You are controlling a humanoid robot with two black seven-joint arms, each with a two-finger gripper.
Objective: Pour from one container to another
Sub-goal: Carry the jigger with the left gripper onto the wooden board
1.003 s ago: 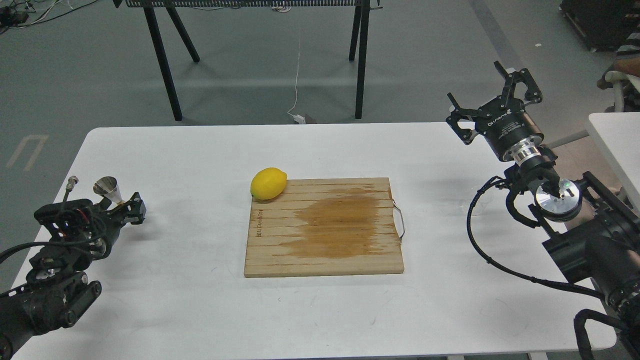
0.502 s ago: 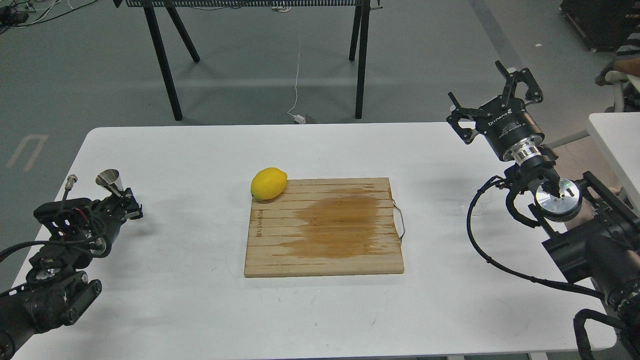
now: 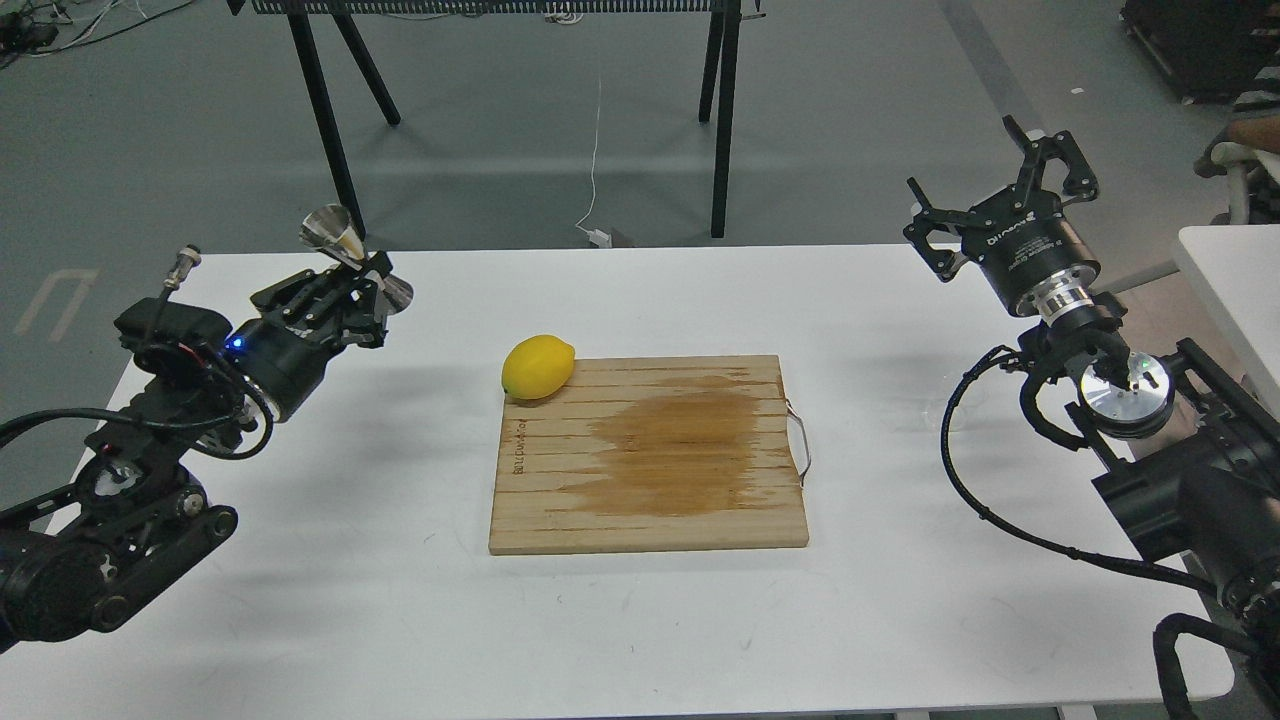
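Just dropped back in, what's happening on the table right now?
The left end effector is shut on the steel jigger, holding it tilted above the table's far-left part. The right end effector hangs open and empty past the far-right edge. A faint clear glass cup seems to sit right of the cutting board, untouched. The lemon rests at the board's far-left corner.

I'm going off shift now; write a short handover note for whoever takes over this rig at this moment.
Left claw: shut on the steel jigger, held tilted in the air over the far left of the table.
Right claw: open, empty, raised at the far right.
Glass cup: cannot be made out clearly in this view.
Done: jigger grasped.
Left: locate the cup, then pour into it from the jigger.
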